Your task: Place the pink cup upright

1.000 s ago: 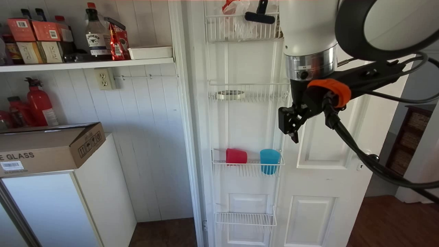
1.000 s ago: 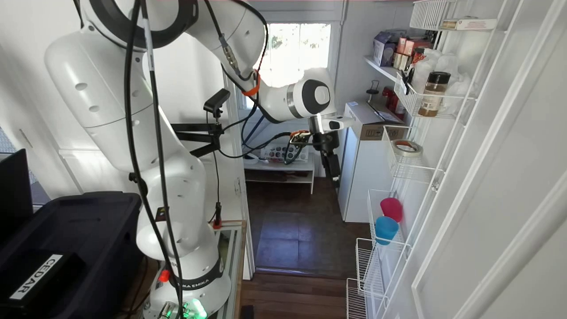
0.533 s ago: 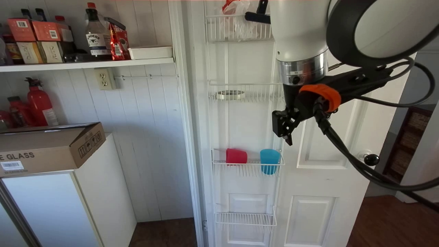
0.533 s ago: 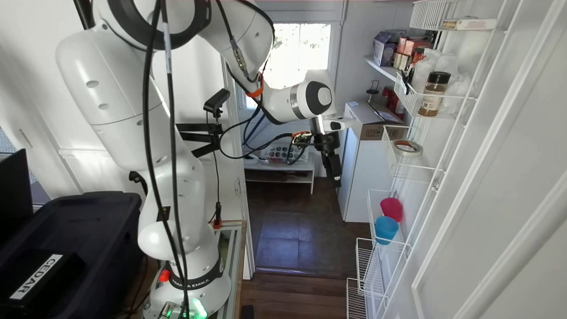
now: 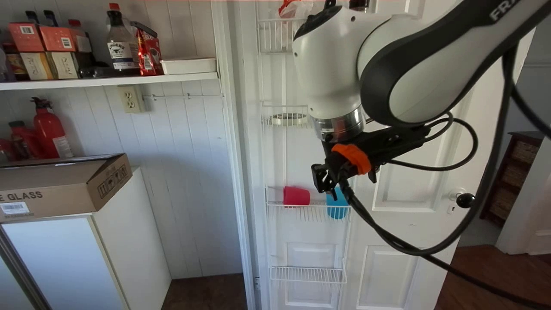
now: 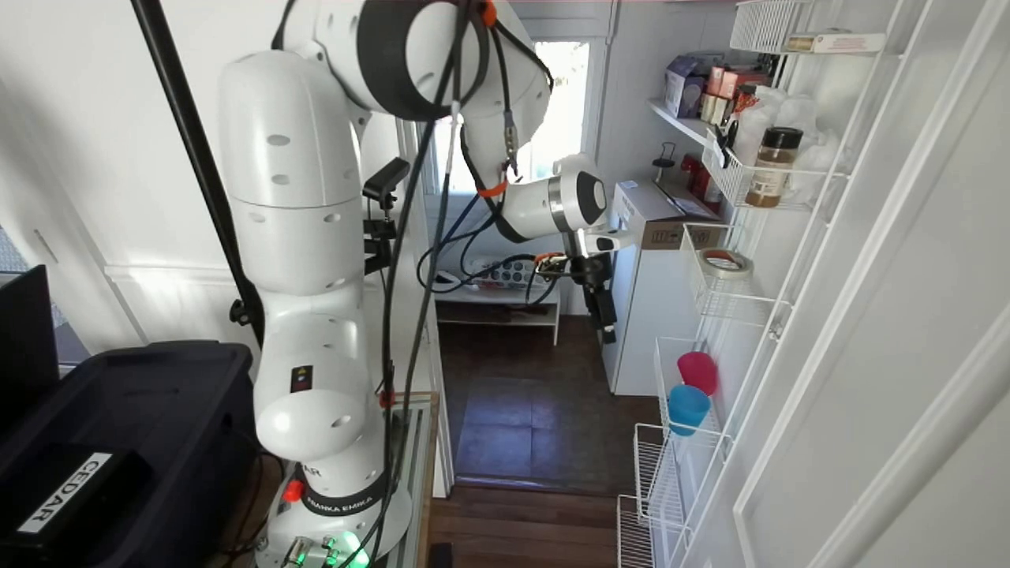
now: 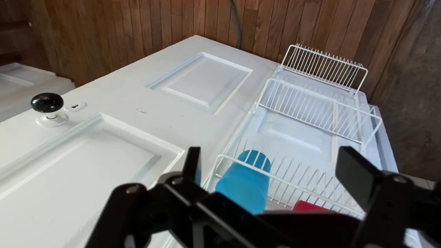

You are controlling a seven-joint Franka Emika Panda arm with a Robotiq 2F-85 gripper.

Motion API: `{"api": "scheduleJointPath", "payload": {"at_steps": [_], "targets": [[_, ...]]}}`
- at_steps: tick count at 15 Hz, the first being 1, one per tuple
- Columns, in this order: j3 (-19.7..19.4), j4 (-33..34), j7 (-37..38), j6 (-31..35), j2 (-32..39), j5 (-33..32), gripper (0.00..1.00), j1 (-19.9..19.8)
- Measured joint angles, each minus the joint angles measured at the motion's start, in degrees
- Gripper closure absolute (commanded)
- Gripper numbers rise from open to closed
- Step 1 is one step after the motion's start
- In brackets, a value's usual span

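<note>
Door [image 5: 404,226], white and panelled, with a black knob [image 5: 465,200] and a column of white wire baskets [image 7: 310,100] mounted on it. In one basket [image 7: 298,187], the pink cup [image 5: 296,196] lies on its side; near it, a light blue cup [image 6: 689,410] stands upright. The gripper [image 7: 270,165] of the white robot arm [image 6: 292,252] is apart from both cups, covering part of the blue one in an exterior view; the wrist view shows its fingers [image 7: 355,172] spread wide. The next basket up holds a roll of tape [image 5: 289,122], and the one above that a black-lidded jar [image 6: 773,167].

Beside the door, in an exterior view, a white wall [image 5: 189,137] of vertical boards carries a shelf [image 5: 172,79] with stacked boxes [image 5: 64,39], a red-capped bottle [image 5: 122,51] and a red pouch [image 5: 148,51]; an electrical outlet [image 5: 131,99] sits beneath it. Lower down, a white cabinet [image 5: 47,258] bears a cardboard box [image 5: 43,189] printed with the word GLASS, and a red fire extinguisher [image 5: 51,133] shows behind the box. In an exterior view, a bright window [image 6: 570,91] stands at the far end, and a dark tiled floor [image 6: 501,450] meets brown wooden planks [image 6: 521,528] nearer the camera.
</note>
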Motion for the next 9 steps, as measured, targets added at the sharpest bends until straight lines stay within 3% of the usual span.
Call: {"api": "scheduleJointPath", "payload": {"at_steps": [9], "targets": [[-10.4,14.0,9.2,-1.6,16.4,-7.8,0.00,9.1]]}}
